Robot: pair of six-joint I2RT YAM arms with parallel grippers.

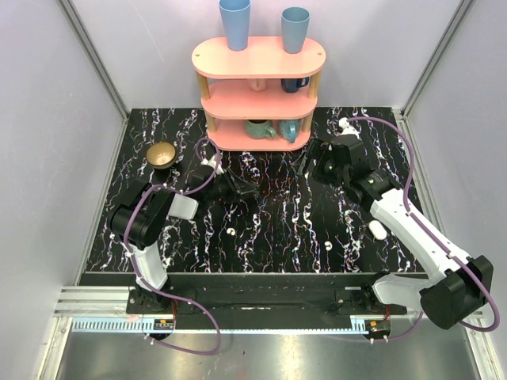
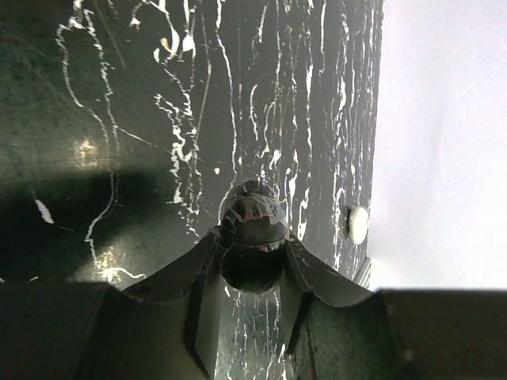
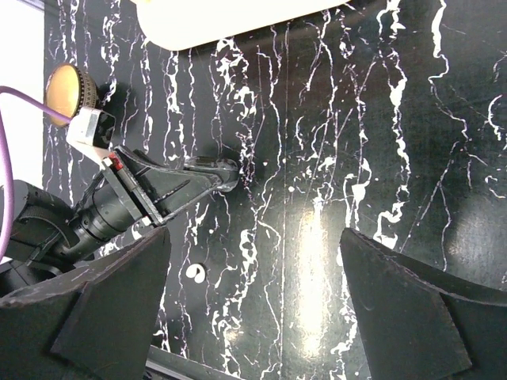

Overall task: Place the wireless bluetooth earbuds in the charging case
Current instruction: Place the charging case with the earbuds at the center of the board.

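The charging case (image 1: 377, 229), a smooth white oval, lies on the marble table beside my right forearm. A white oval by the far table edge in the left wrist view looks like the same case (image 2: 358, 224). One earbud (image 1: 230, 232) lies near the front, just below my left gripper's tip; the right wrist view shows it as a small white bean (image 3: 196, 273). The other earbud (image 1: 327, 245) lies right of centre. My left gripper (image 1: 247, 190) (image 2: 253, 214) (image 3: 226, 170) is shut on a glossy black rounded object. My right gripper (image 1: 310, 158) (image 3: 253, 233) stands wide open over bare table.
A pink three-tier shelf (image 1: 257, 87) with blue cups and mugs stands at the back centre; its base (image 3: 222, 20) shows in the right wrist view. A brown bowl (image 1: 162, 154) (image 3: 67, 87) sits back left. Pale walls close in both sides.
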